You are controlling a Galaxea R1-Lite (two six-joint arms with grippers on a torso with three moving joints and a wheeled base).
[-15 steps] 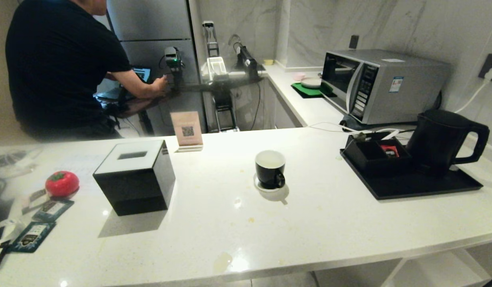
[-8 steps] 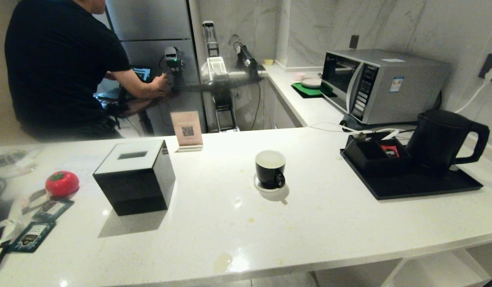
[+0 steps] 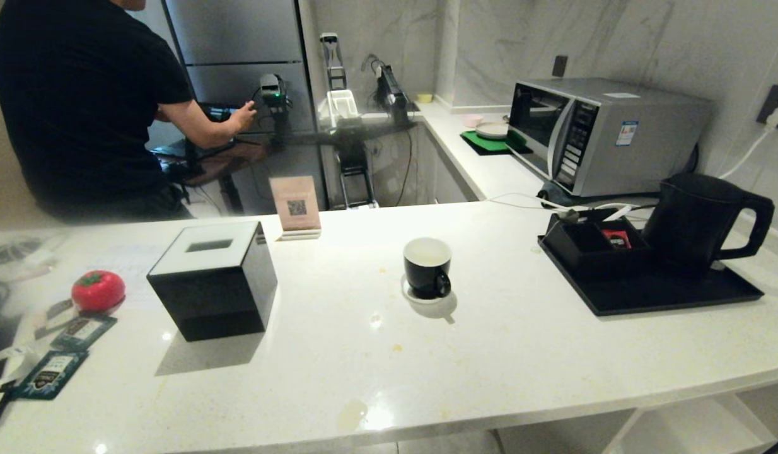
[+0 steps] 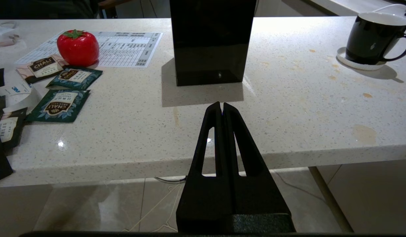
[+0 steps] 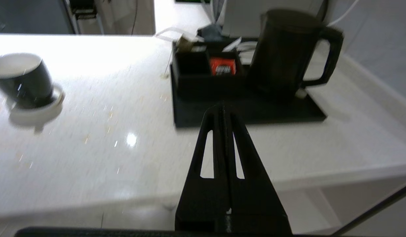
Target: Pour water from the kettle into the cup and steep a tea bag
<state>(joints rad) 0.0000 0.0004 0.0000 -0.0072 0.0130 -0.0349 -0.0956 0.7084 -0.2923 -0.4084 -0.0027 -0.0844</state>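
Note:
The matte black kettle (image 3: 698, 221) stands on a black tray (image 3: 654, 293) at the counter's right, handle pointing right. A glossy black cup (image 3: 427, 268) with a white inside sits on a white coaster at mid-counter. Tea bag packets lie at the counter's far left. Neither arm shows in the head view. My left gripper (image 4: 222, 104) is shut and empty, hanging before the counter's front edge, with the cup (image 4: 370, 38) off to its right. Shut and empty too, my right gripper (image 5: 221, 107) points over the front edge toward the tray, the kettle (image 5: 285, 52) beyond it and the cup (image 5: 22, 80) to its left.
A black cube box (image 3: 212, 280) with a white top stands left of the cup. A red tomato-shaped thing (image 3: 98, 290) and teal packets (image 3: 52, 373) lie at far left. A black organizer (image 3: 594, 246) shares the tray. A microwave (image 3: 603, 132) sits behind. A person (image 3: 80, 107) works beyond the counter.
The person beyond the counter has shifted left and raised a hand to the device on the far table. Nothing on the counter has moved.

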